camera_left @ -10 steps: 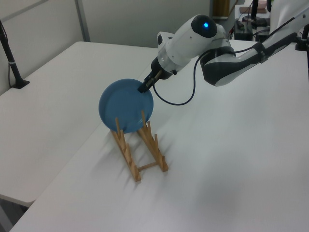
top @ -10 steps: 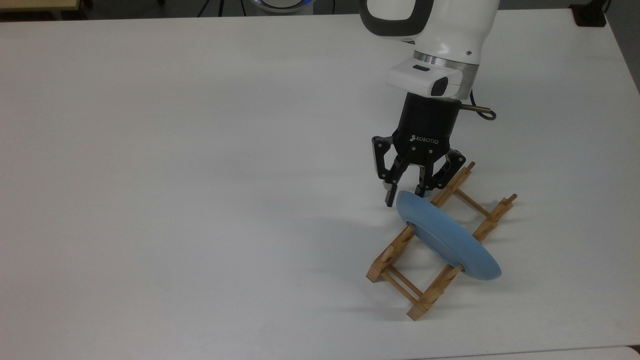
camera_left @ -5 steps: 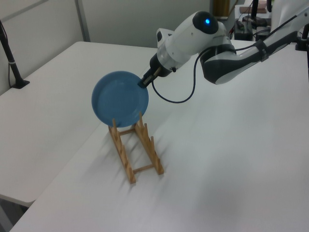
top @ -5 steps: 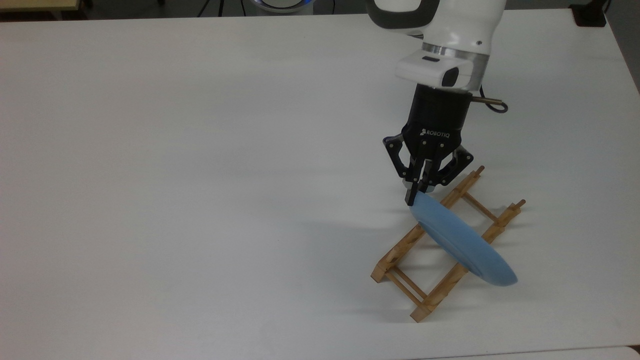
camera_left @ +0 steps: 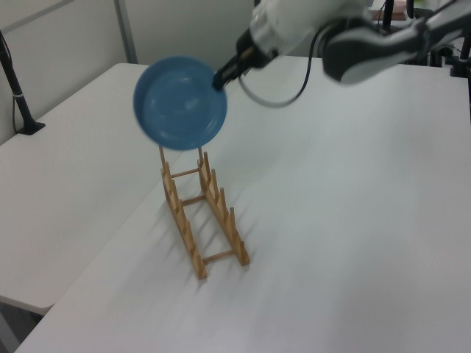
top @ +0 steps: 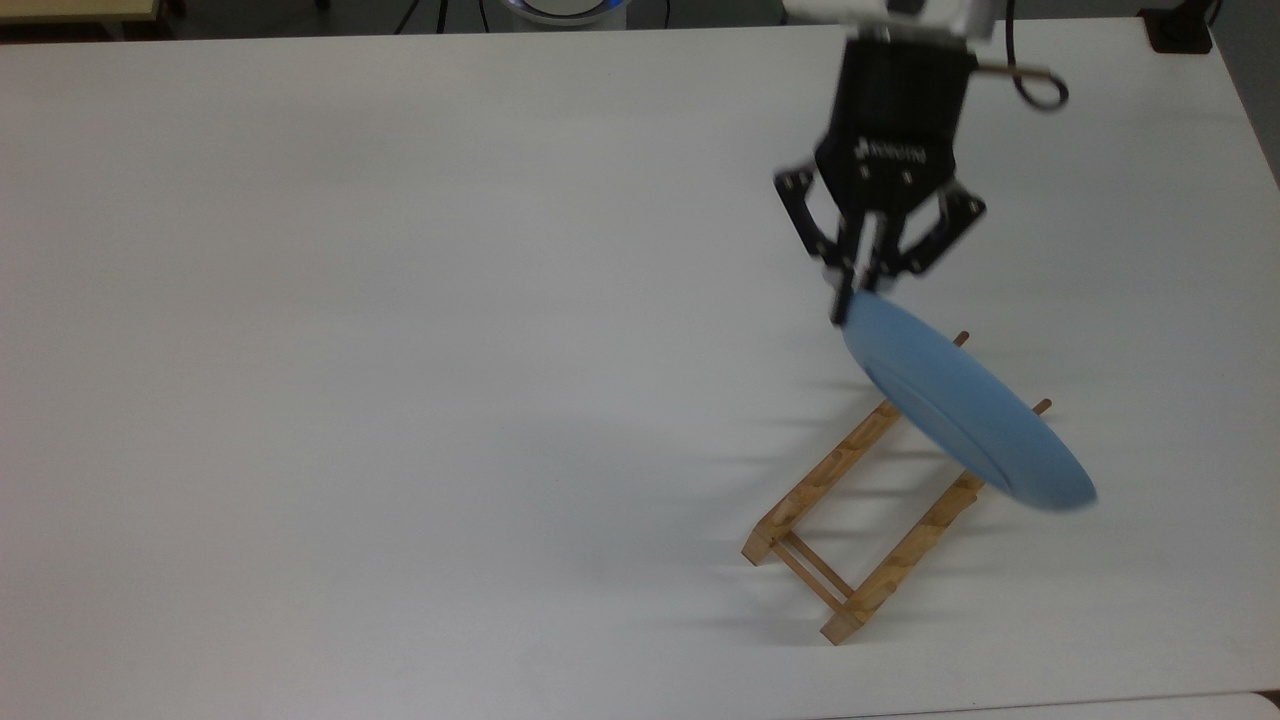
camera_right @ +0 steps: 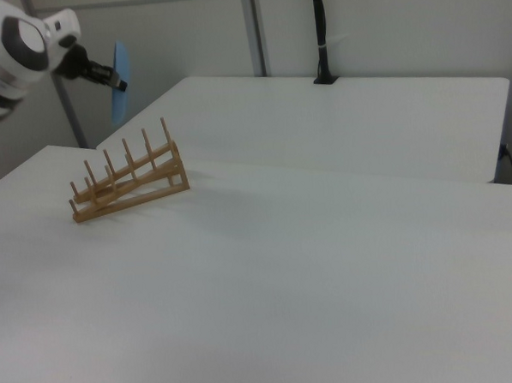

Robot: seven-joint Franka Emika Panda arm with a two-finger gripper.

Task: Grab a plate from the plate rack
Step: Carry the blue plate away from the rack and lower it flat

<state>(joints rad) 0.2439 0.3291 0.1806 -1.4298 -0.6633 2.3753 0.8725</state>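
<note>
A broad white table (top: 400,350) carries everything; in the right view a second white table (camera_right: 389,116) stands behind it across a narrow seam, with pale partition walls and grey metal posts (camera_right: 253,29) beyond, and a black pole on a small black foot (camera_right: 321,34) rises at that table's far edge. In the left view the same black pole (camera_left: 15,84) stands at the second table's left edge.

The black two-finger claw (top: 848,300), on the end of the white robot arm (camera_left: 309,22), has its fingers pressed together on the rim of the round light-blue glossy plate (top: 965,410) — it pinches the plate at its upper edge in the top view, and at the plate's right rim in the left view (camera_left: 219,77). A black cable (top: 1035,85) loops beside the wrist.

The plate hangs in the air, clear above the small light-brown wooden plate rack (top: 860,520), touching none of its pegs. In the left view the plate (camera_left: 180,103) faces the camera, its shallow inside showing, above the rack's far end (camera_left: 202,213). In the right view it shows edge-on (camera_right: 120,81), upright, held by the claw (camera_right: 120,84) over the table's far left corner and behind the rack (camera_right: 127,185).

The rack lies flat on the table near the top view's lower right corner — its two notched rails run diagonally and its short pegs stand upright.
</note>
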